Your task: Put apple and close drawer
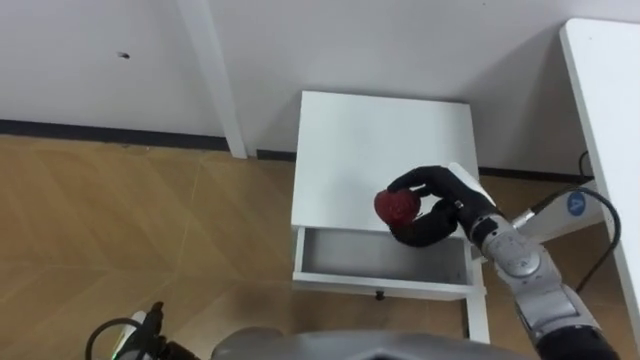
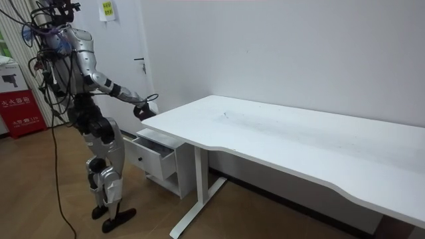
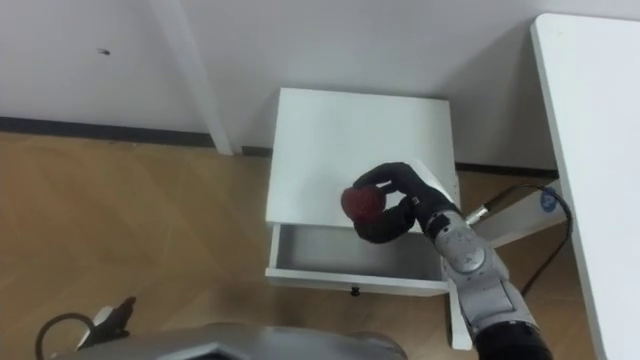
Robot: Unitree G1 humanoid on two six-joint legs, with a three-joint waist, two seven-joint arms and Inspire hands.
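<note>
**Position.** The robot stands before a low white cabinet (image 1: pixel 380 140) set against the wall, at the left end of a white desk (image 1: pixel 610 120). Its right arm is stretched forward over the cabinet.

**Right hand.** The right hand (image 1: pixel 440 205) has its fingers and thumb curled round the apple (image 1: pixel 397 206) and is gripping it. The red apple sits on the left side of the hand, held clear of any surface.

**Left hand.** The left hand (image 1: pixel 148 325) shows low at the near left, over the wooden floor (image 1: pixel 120 220) and well apart from the cabinet. It is open.

**Drawer.** The drawer (image 1: pixel 350 255) is pulled out toward the robot. Its inside appears bare, and a small dark knob (image 1: pixel 379 295) sits on the front panel. Its long axis runs left to right.

**Governing relation.** The apple hangs above the near edge of the cabinet top, roughly at the far rim of the drawer opening and right of its centre. The cavity therefore lies below the apple and slightly nearer the robot.

**Assessment.** Placement is not yet done. The right hand is the only one within reach of the drawer. The coming move appears to call for a short draw toward the near side and a descent into the drawer before release. Released from the present spot, the apple could strike the cabinet edge and roll. Closing the drawer remains outstanding.
</note>
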